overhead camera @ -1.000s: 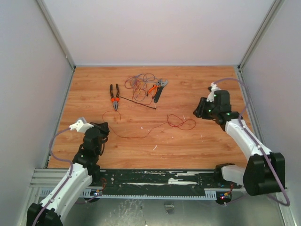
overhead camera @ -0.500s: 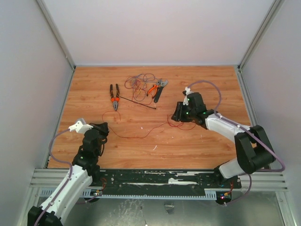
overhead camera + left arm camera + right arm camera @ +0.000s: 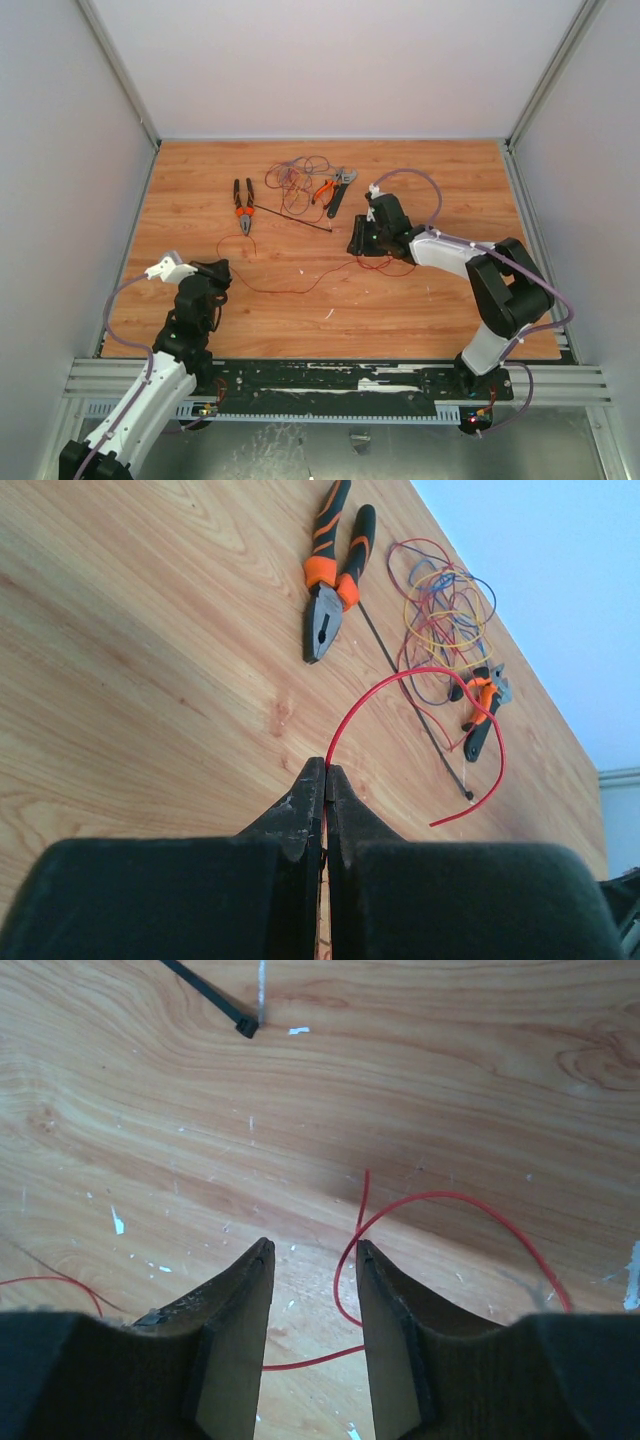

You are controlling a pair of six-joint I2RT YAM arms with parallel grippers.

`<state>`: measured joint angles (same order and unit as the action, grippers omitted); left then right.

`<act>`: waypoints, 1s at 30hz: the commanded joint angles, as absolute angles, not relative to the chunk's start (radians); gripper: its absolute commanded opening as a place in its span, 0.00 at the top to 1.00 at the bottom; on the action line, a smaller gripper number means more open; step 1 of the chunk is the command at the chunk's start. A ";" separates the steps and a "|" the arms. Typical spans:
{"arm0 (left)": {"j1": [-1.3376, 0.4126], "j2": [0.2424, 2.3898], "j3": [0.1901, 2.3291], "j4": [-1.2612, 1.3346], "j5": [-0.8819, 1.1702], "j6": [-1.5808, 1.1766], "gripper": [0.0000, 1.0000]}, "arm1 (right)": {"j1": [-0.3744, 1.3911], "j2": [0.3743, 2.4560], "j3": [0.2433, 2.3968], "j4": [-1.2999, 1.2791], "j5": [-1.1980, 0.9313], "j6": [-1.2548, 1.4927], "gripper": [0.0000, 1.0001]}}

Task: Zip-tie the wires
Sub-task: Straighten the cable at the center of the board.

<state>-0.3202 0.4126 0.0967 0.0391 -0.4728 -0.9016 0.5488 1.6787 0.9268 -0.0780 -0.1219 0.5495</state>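
A tangle of thin red, yellow and blue wires (image 3: pixel 295 180) lies at the back of the table, also in the left wrist view (image 3: pixel 440 600). One long red wire (image 3: pixel 300 288) runs between both arms. My left gripper (image 3: pixel 222 272) is shut on that red wire, which rises from between the tips (image 3: pixel 327 765). The black zip tie (image 3: pixel 295 217) lies straight beside the tangle (image 3: pixel 410 695); its head shows in the right wrist view (image 3: pixel 240 1028). My right gripper (image 3: pixel 355 245) stands open low over the wire's looped end, with a red loop (image 3: pixel 343 1290) between the jaws (image 3: pixel 312 1248).
Orange-handled pliers (image 3: pixel 243 205) lie left of the zip tie (image 3: pixel 330 580). Small orange cutters (image 3: pixel 324 189) and a dark wrench (image 3: pixel 340 192) lie right of the tangle. White walls close in the table on three sides.
The right arm has swung left from the table's right side to the red wire's looped end. The left arm has stayed still, holding the wire.
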 commanded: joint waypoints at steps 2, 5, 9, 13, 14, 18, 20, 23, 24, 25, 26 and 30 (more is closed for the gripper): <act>-0.319 0.398 0.086 0.043 -0.483 -0.890 1.00 | 0.560 1.696 0.948 -0.086 -0.054 0.550 0.63; -0.319 0.400 0.086 0.043 -0.482 -0.890 1.00 | 0.566 1.700 0.946 -0.101 -0.043 0.546 0.63; -0.319 0.400 0.084 0.043 -0.482 -0.890 1.00 | 0.575 1.708 0.929 -0.090 -0.040 0.546 0.68; -0.319 0.396 0.082 0.037 -0.488 -0.900 1.00 | 0.575 1.719 0.945 -0.105 -0.032 0.540 0.90; -0.319 0.391 0.083 0.038 -0.486 -0.900 1.00 | 0.575 1.708 0.953 -0.127 -0.008 0.532 0.97; -0.312 0.386 0.107 0.022 -0.488 -0.892 1.00 | 0.530 1.607 0.963 -0.221 0.090 0.473 1.00; -0.297 0.390 0.129 0.005 -0.485 -0.879 1.00 | 0.450 1.536 0.945 -0.244 0.060 0.448 1.00; -0.270 0.398 0.161 -0.025 -0.480 -0.853 1.00 | 0.257 1.407 0.905 -0.256 -0.001 0.413 1.00; -0.261 0.400 0.169 -0.032 -0.478 -0.844 1.00 | 0.204 1.369 0.901 -0.266 -0.003 0.393 1.00; -0.251 0.401 0.173 -0.040 -0.478 -0.838 1.00 | 0.154 1.335 0.905 -0.283 0.000 0.368 1.00; -0.243 0.403 0.178 -0.047 -0.478 -0.833 1.00 | 0.101 1.308 0.912 -0.303 0.002 0.347 1.00; -0.208 0.419 0.181 -0.065 -0.470 -0.822 1.00 | -0.109 1.250 0.920 -0.337 -0.020 0.286 1.00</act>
